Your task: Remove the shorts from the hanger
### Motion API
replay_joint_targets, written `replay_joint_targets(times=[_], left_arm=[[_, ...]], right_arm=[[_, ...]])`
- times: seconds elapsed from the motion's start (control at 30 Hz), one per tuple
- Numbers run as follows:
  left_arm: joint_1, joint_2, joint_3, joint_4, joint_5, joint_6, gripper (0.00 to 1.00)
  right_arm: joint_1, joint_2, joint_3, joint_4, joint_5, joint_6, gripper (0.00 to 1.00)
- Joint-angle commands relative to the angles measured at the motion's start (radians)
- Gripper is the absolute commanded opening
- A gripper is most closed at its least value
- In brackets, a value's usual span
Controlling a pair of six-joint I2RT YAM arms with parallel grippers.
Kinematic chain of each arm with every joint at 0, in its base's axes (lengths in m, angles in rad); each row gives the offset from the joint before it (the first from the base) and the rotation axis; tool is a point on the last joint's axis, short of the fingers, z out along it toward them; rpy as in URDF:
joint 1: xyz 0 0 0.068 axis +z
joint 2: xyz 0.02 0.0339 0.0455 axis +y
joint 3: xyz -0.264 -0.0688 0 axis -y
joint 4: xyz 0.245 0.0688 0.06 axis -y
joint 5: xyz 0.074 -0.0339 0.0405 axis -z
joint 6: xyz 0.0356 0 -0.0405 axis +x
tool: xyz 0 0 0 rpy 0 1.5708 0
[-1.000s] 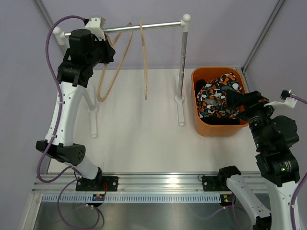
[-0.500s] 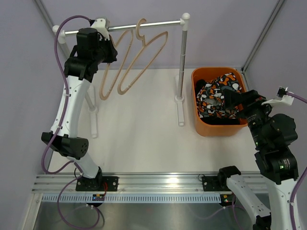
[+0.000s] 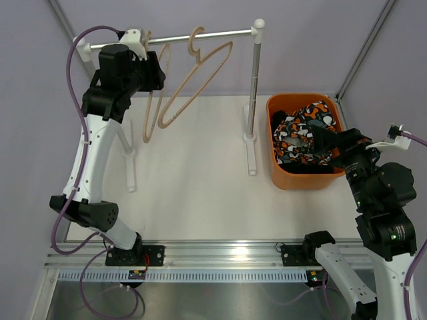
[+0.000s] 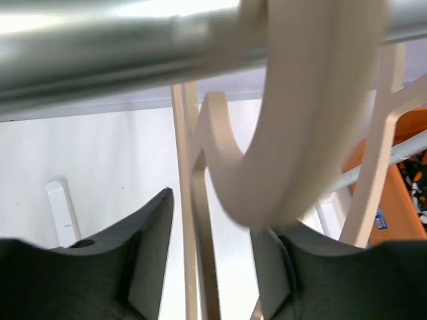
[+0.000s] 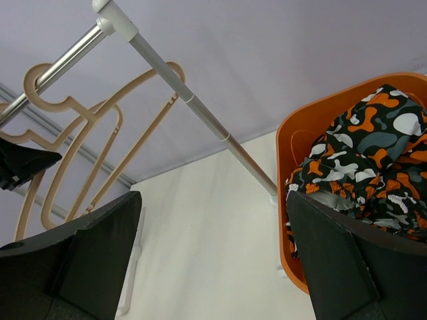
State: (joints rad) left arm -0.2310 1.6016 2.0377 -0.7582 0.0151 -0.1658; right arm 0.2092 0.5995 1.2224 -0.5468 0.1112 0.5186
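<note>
1. The left gripper (image 4: 212, 223) is parked right up under the rail (image 4: 100, 47) near the table's far-left corner. Its jaws are parted, and the neck of one of the two pale hangers (image 4: 313, 113) is seen in the gap. Whether either finger is actually touching it can't be told.
2. The right gripper (image 5: 213, 200) is spread wide with nothing held, and is hung over the right side of the bin by the table's right edge.
3. The white table (image 3: 193, 180) is mostly bare apart from the rack and the bin.
4. The rack (image 3: 253, 80) is stood along the far edge, with the rail carried between two white-capped posts.
5. The orange bin (image 3: 277, 175) is set toward the far-right corner, just beside the rack's right post.
6. The patterned shorts (image 3: 300, 137) are piled in the bin, and the black shorts (image 3: 283, 118) are seen underneath and at the bin's left side.
7. The hangers are hooked on either side of the rail's middle and tilted.
</note>
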Motion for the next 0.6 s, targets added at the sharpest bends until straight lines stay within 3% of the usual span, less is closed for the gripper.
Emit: replay_joint_targets(times=[0.0,0.2,0.4,0.57], left_arm=[[0.005,-0.092,-0.007,0.069,-0.01,0.005,0.58],[0.004,-0.181,-0.043,0.08,-0.01,0.014,0.75],[0.001,-0.29,-0.123,0.08,-0.021,-0.015,0.78],[-0.054,-0.48,-0.31,0.105,0.014,-0.026,0.79]], right_arm=[[-0.002,-0.006,0.0,-0.005,-0.01,-0.017,1.0],[-0.002,-0.004,0.006,-0.024,-0.012,-0.026,0.99],[-0.004,-0.01,-0.015,-0.035,-0.016,-0.049,0.99],[-0.002,-0.024,-0.04,-0.042,-0.06,-0.071,1.0]])
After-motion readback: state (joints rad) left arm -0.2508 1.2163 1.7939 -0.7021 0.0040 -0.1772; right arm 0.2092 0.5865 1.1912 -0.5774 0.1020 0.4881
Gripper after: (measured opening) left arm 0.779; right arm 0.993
